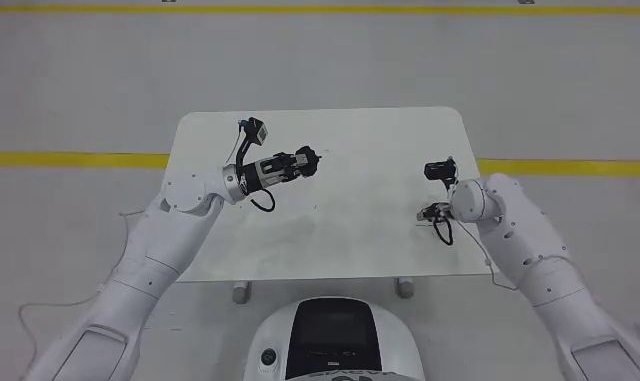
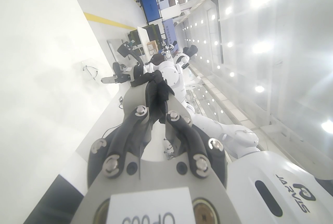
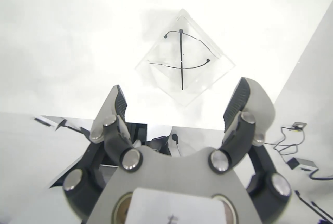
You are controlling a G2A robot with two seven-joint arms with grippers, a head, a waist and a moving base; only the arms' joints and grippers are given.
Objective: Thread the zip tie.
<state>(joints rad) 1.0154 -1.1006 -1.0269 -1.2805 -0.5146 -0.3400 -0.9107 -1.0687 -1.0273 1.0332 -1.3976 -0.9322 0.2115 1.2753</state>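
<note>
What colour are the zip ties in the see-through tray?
Black. The zip ties in the clear tray show best in the right wrist view.

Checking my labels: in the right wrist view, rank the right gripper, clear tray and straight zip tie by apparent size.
1. right gripper, open, though nearness to the camera inflates it.
2. clear tray.
3. straight zip tie, lying in the tray.
</note>
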